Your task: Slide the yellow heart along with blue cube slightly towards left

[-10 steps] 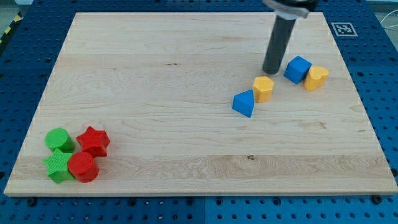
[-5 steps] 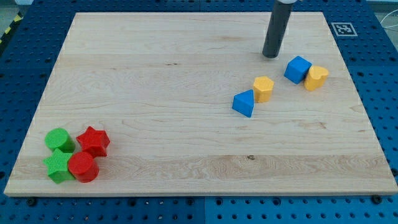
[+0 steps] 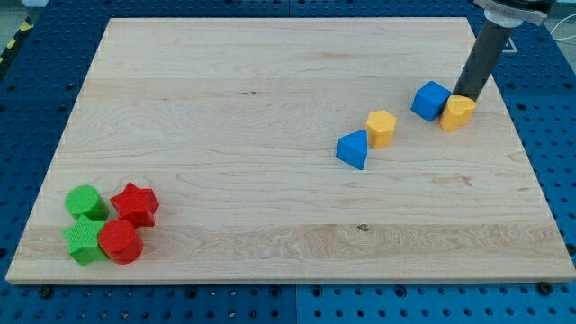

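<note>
Tip (image 3: 465,95) of my rod, a bare end with nothing to grip, sits just above the yellow heart (image 3: 457,113), at its top edge. Blue cube (image 3: 431,100) touches the heart's left side. Left of the cube lie a yellow block (image 3: 382,128) and a blue wedge (image 3: 353,148).

Dark rod slanting down from the view's top right, my tip (image 3: 466,95) on the board
</note>
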`<state>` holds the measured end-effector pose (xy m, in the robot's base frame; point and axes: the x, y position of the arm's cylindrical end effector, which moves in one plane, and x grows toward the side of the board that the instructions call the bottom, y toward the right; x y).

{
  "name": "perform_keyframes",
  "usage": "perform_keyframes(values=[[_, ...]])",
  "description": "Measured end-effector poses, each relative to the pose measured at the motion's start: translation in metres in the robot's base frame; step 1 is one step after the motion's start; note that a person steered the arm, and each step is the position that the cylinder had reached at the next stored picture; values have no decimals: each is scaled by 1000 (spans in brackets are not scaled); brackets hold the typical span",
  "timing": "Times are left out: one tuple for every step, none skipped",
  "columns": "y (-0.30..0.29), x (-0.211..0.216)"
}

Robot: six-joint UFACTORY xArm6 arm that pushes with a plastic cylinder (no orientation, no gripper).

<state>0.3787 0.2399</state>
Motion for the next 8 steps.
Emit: perform_keyframes(values=[[14, 0], [37, 9], [39, 26], [23, 48], [-23, 53], [-58, 49], [-37, 48], [14, 49]])
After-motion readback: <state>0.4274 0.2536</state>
